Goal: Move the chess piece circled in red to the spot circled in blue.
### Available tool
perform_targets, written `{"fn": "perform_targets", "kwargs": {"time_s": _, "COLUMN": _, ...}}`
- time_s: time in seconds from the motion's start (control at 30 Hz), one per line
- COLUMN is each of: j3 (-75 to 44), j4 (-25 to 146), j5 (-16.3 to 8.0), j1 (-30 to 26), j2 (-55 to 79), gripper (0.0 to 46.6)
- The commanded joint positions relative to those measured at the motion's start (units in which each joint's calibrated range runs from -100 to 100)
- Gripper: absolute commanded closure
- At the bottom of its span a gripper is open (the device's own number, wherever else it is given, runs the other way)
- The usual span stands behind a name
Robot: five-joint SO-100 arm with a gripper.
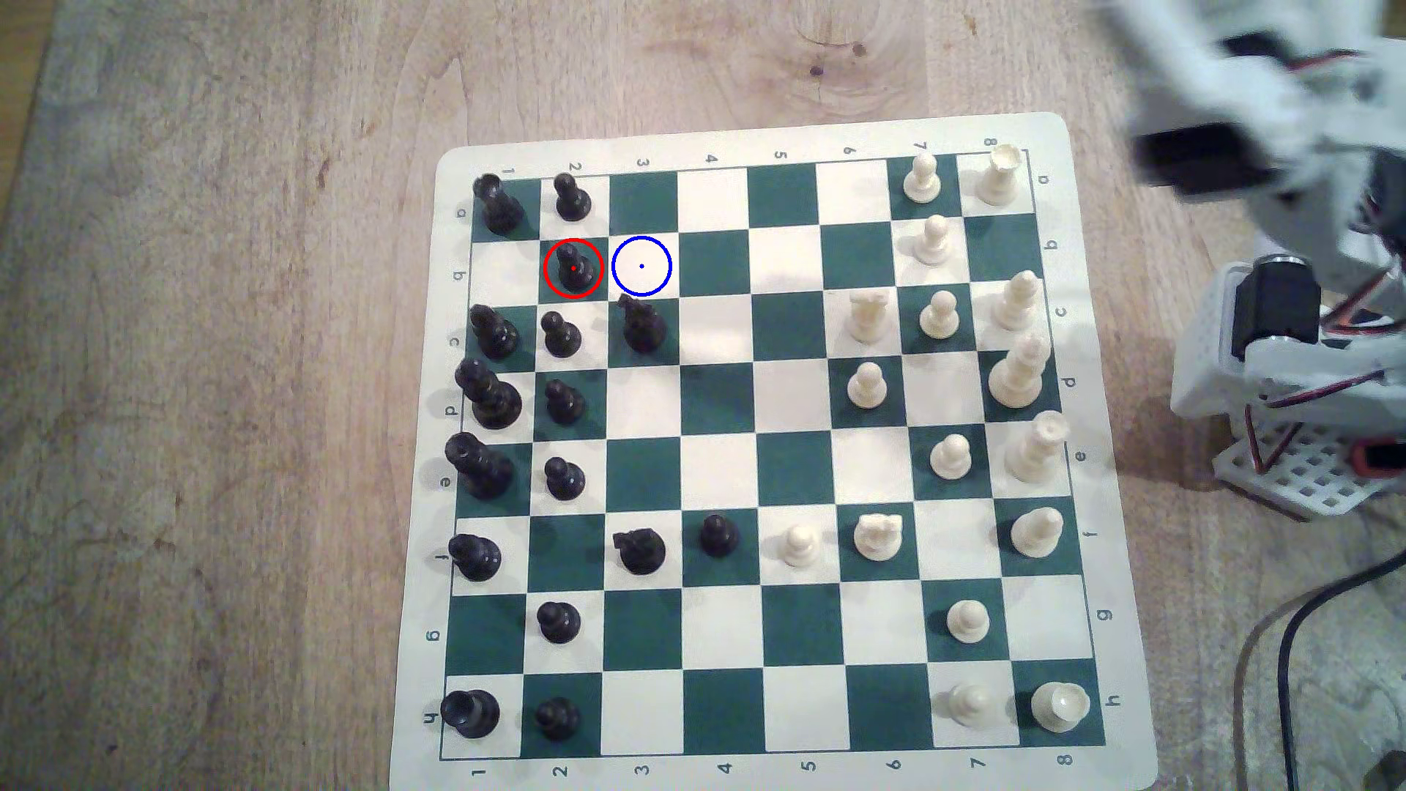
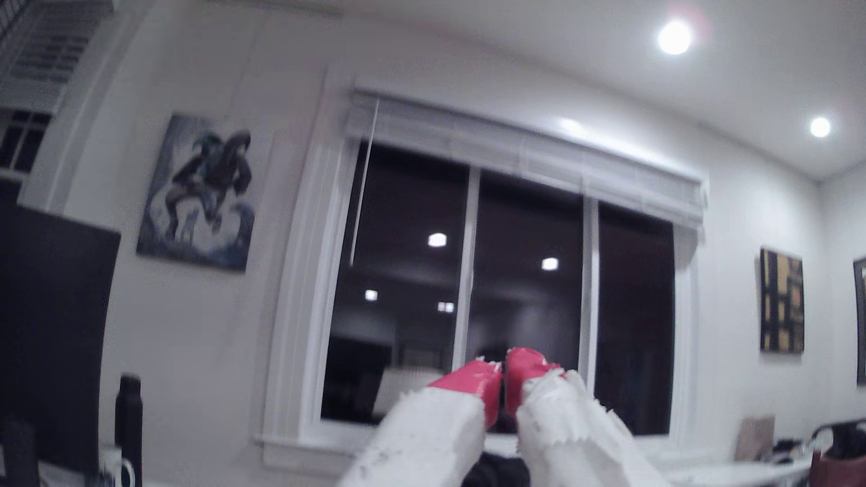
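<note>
Exterior view: the black pawn (image 1: 574, 268), ringed in red, stands in the upper left of the chessboard (image 1: 761, 137) on the wooden tabletop (image 1: 228, 380); the blue-circled white square (image 1: 641, 266) lies just beside it toward the exterior view's right. The arm (image 1: 1278, 319) is blurred at the frame's right edge. Wrist view: the gripper (image 2: 503, 370), red-tipped jaws nearly touching and holding nothing, points at a dark window (image 2: 515, 281).

Black pawn (image 1: 573, 266), red ring; cream square (image 1: 641, 266), blue ring.
</note>
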Motion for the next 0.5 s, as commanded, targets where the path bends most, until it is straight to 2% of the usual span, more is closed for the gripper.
{"fn": "perform_targets", "kwargs": {"time_s": 0.0, "j3": -7.98, "j4": 6.01, "j5": -0.34, "j1": 0.14, "j2": 10.17, "gripper": 46.4}}
{"fn": "perform_targets", "kwargs": {"time_s": 0.3, "j3": -24.84, "j4": 32.38, "j5": -0.34, "j1": -0.33, "j2": 27.32, "gripper": 46.4}}
{"fn": "perform_targets", "kwargs": {"time_s": 0.33, "j3": -26.84, "j4": 35.41, "j5": -0.59, "j1": -0.41, "j2": 28.85, "gripper": 44.1}}
{"fn": "perform_targets", "kwargs": {"time_s": 0.37, "j3": -28.56, "j4": 37.95, "j5": -1.07, "j1": -0.41, "j2": 30.72, "gripper": 39.3}}
{"fn": "perform_targets", "kwargs": {"time_s": 0.4, "j3": -29.74, "j4": 38.6, "j5": -2.59, "j1": -0.8, "j2": 32.75, "gripper": 38.0}}
{"fn": "perform_targets", "kwargs": {"time_s": 0.47, "j3": -33.73, "j4": 44.58, "j5": -3.32, "j1": -0.88, "j2": 36.4, "gripper": 35.6}}
